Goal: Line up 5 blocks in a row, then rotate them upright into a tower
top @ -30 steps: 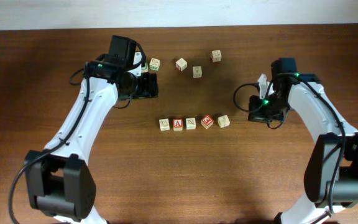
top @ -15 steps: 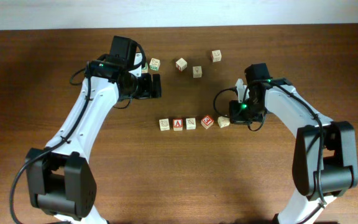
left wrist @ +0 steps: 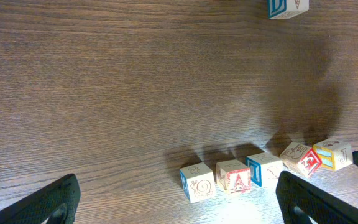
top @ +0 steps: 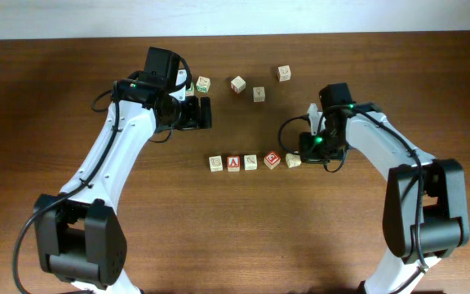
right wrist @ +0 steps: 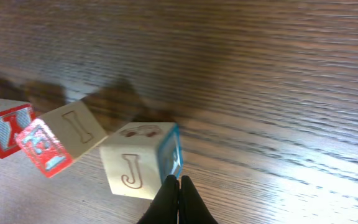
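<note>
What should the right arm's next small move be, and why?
Likely a short sideways push with the shut right end effector against the J block, to turn it. The tips sit right at that block's blue-edged corner, though contact is unclear. Shut tips can push but not grasp.

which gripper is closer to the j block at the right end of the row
Right. The right gripper, shut, is tip-close to the J block, at its blue side; the left gripper, open, sits behind the far end of the row.

Open table around block row (close-set), right gripper at its end, loose cubes beyond
</note>
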Robot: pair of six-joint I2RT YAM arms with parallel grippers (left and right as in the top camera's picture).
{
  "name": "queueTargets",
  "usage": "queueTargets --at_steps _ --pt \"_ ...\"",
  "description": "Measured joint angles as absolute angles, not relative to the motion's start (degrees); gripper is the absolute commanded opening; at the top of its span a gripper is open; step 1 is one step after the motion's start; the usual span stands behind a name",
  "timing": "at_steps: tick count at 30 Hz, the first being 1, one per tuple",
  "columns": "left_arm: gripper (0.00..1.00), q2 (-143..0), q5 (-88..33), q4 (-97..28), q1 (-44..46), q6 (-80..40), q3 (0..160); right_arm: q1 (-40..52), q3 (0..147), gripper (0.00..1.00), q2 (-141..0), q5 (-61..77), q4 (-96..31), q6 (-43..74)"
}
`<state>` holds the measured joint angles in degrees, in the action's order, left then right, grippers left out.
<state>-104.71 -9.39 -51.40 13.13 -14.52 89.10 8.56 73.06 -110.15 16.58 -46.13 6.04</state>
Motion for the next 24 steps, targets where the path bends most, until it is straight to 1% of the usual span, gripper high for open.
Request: queueTargets --at_steps 5,20,24 --pt "0.99 -104.7 -9.4 -51.4 13.1 -14.5 89.1 10.6 73.0 0.04 -110.1 16.6 -45.8 6.0" --pt "0.99 -104.7 -9.4 -51.4 13.1 -14.5 89.1 10.7 73.1 0.04 -110.1 16.6 -46.0 5.5" --pt "0.99 -104.7 -9.4 -51.4 13.1 -14.5 89.1 12.1 73.0 0.04 -110.1 16.6 -45.9 6.1"
